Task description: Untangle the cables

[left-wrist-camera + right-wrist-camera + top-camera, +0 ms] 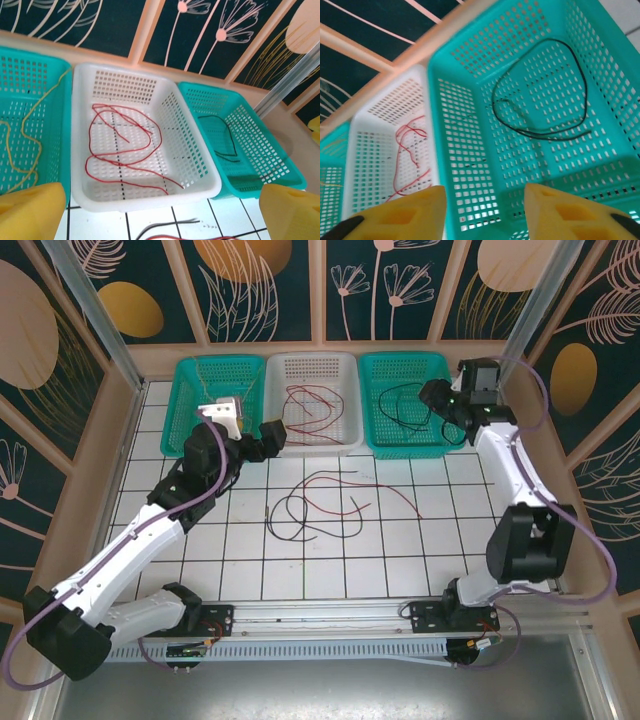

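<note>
Nearest my bases, a loose tangle of red and black cables point(320, 505) lies on the gridded table point(430, 550), the strands crossing each other in open loops. Further out, my left gripper point(161, 210) hangs over the table's far tiles just short of the white basket point(200, 165). Its yellow fingers point(30, 212) are spread wide, with nothing between them and touching nothing. My right gripper point(487, 212) hovers above the right teal basket point(455, 150), pads parted to a moderate gap and empty. Beyond the fingers, a red cable point(125, 150) is coiled in the white basket, a black cable point(545, 100) loops on the floor of the right teal basket, and a yellow cable point(25, 145) trails through the left teal basket point(50, 100).
</note>
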